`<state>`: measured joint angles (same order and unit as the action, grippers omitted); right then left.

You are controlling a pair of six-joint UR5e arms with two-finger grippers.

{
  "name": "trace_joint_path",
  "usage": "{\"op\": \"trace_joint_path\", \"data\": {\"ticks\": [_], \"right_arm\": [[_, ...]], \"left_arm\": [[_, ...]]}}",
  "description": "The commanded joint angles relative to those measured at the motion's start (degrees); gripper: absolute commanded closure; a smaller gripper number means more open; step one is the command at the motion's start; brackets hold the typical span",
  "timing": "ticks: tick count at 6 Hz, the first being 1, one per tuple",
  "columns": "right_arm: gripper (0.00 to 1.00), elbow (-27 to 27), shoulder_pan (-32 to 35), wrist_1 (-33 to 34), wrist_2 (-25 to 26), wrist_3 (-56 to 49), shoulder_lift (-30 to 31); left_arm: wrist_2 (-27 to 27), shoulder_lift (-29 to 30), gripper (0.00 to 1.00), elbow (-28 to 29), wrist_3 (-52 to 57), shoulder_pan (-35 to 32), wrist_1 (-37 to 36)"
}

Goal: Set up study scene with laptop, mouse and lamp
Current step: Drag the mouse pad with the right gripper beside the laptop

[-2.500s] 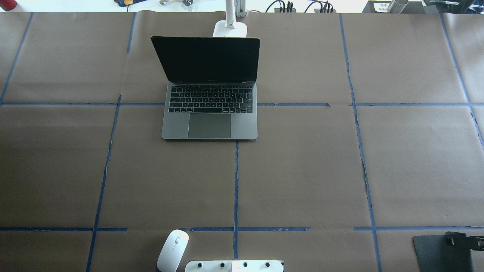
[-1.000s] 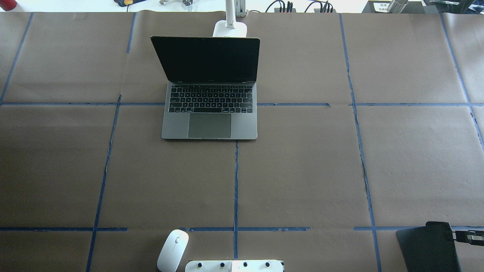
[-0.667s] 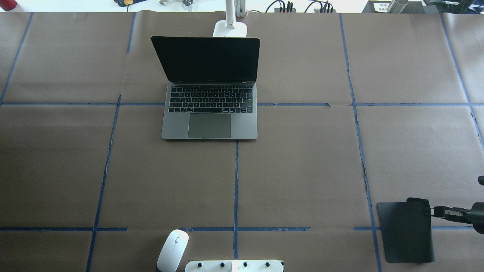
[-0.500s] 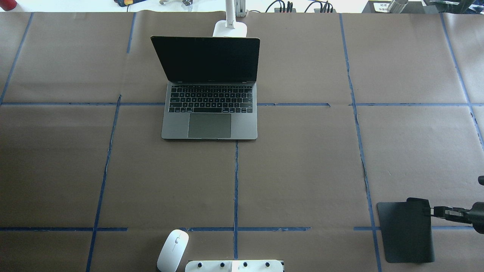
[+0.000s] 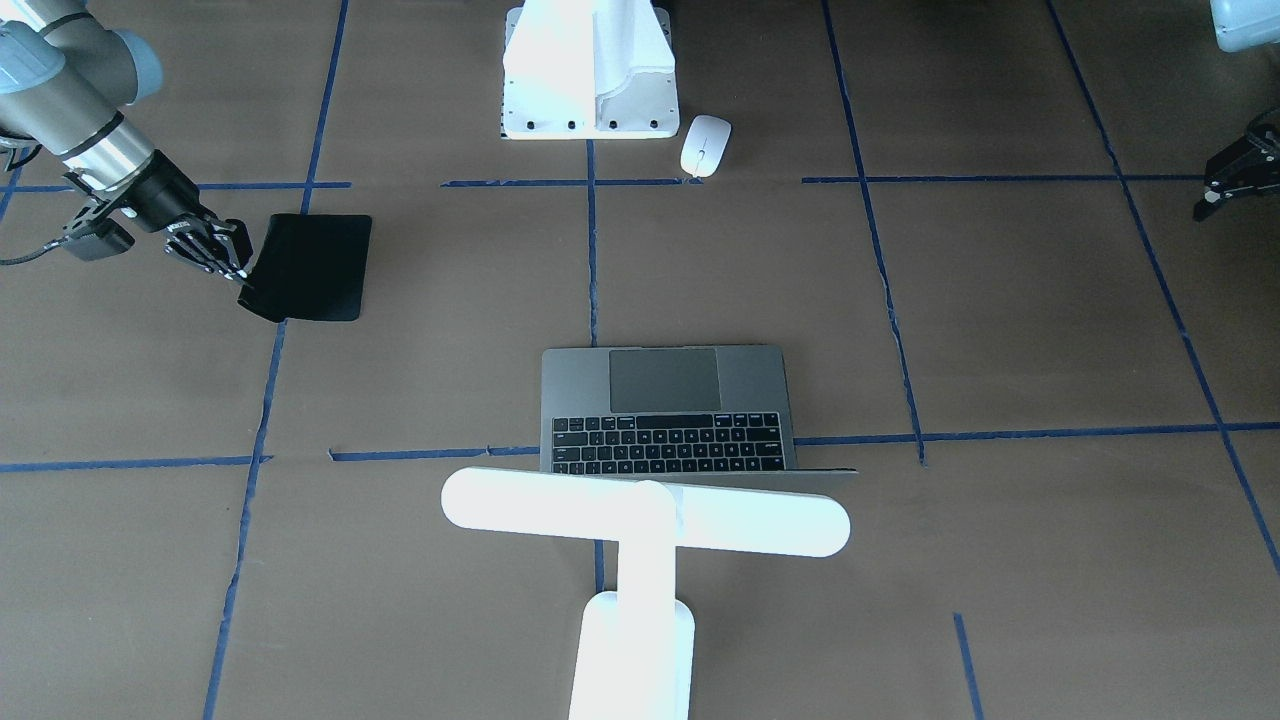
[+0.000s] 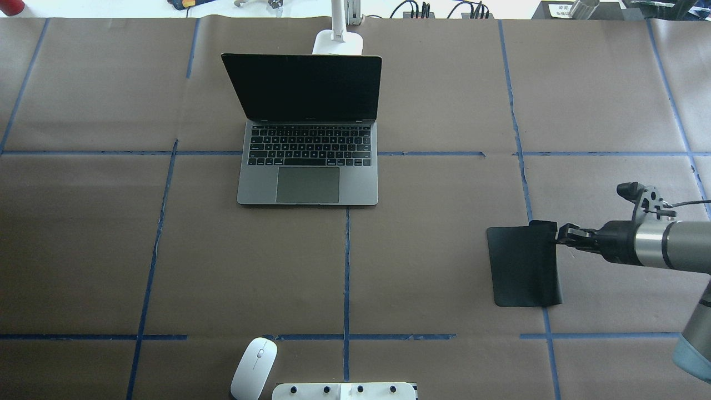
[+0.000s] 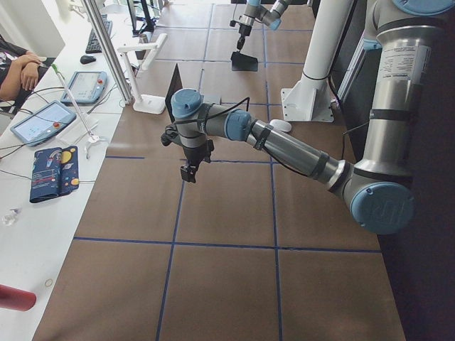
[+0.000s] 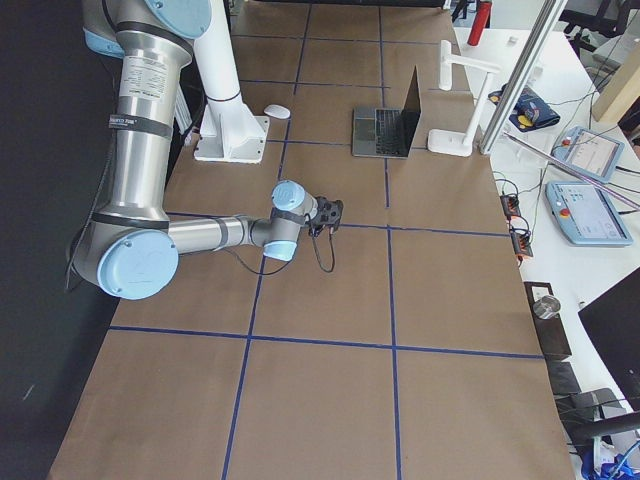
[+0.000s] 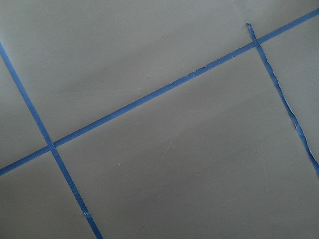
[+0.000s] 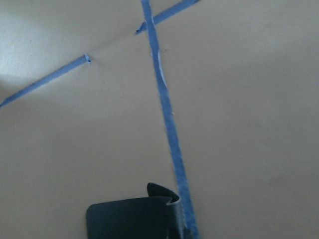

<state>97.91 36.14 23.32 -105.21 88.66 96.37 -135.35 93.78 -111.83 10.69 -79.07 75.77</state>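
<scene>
The laptop (image 6: 308,178) stands open at the table's far middle, screen dark, with the lamp (image 5: 645,515) right behind its lid. The white mouse (image 6: 254,368) lies at the near edge, beside the white pedestal. On the right side my right gripper (image 6: 557,236) is shut on a corner of a black mouse pad (image 6: 522,272); that corner curls up while the rest trails low over the paper. In the front-facing view my left gripper (image 5: 1228,178) hangs at the right edge, far from all these things. It is wide open.
A white pedestal (image 5: 590,70) with bolt holes stands at the robot's side of the table. Brown paper with blue tape lines (image 6: 346,266) covers the table. Tablets, cables and a person's arm (image 7: 21,67) are on the bench beyond the far edge.
My right gripper has carried the mouse pad from the near right corner forward and toward the middle. Laptop, mouse and lamp have not moved.
</scene>
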Motion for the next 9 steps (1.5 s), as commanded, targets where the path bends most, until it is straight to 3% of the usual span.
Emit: {"op": "trace_joint_path", "data": {"ticks": [1, 2, 4, 6, 7, 8, 9], "right_arm": [[1.0, -0.3, 3.4, 15.4, -0.4, -0.1, -12.6], [1.0, -1.4, 4.5, 24.5, -0.3, -0.5, -20.3], [1.0, -13.3, 5.4, 27.5, 0.2, -1.6, -32.7], [0.98, -15.8, 7.1, 27.7, -0.2, -4.4, -34.1], [0.06, -15.9, 7.6, 29.2, -1.0, -5.7, -34.0], [0.0, -15.8, 8.1, 31.2, -3.4, -11.9, -34.0], [0.0, -15.2, 11.2, 34.8, -9.6, -15.1, -33.6]], "left_arm": [[0.0, 0.1, 0.0, -0.1, -0.9, 0.1, 0.0], [0.0, 0.1, 0.0, -0.1, -0.9, 0.1, 0.0], [-0.1, 0.2, 0.0, -0.1, -1.5, 0.1, 0.1], [-0.1, 0.2, 0.0, -0.1, -1.6, 0.1, 0.0], [-0.1, 0.2, 0.0, -0.2, -1.8, 0.1, 0.1], [-0.1, 0.2, 0.0, -0.3, -1.8, 0.2, 0.1], [-0.1, 0.4, 0.0, -0.5, -1.8, 0.2, 0.2]]}}
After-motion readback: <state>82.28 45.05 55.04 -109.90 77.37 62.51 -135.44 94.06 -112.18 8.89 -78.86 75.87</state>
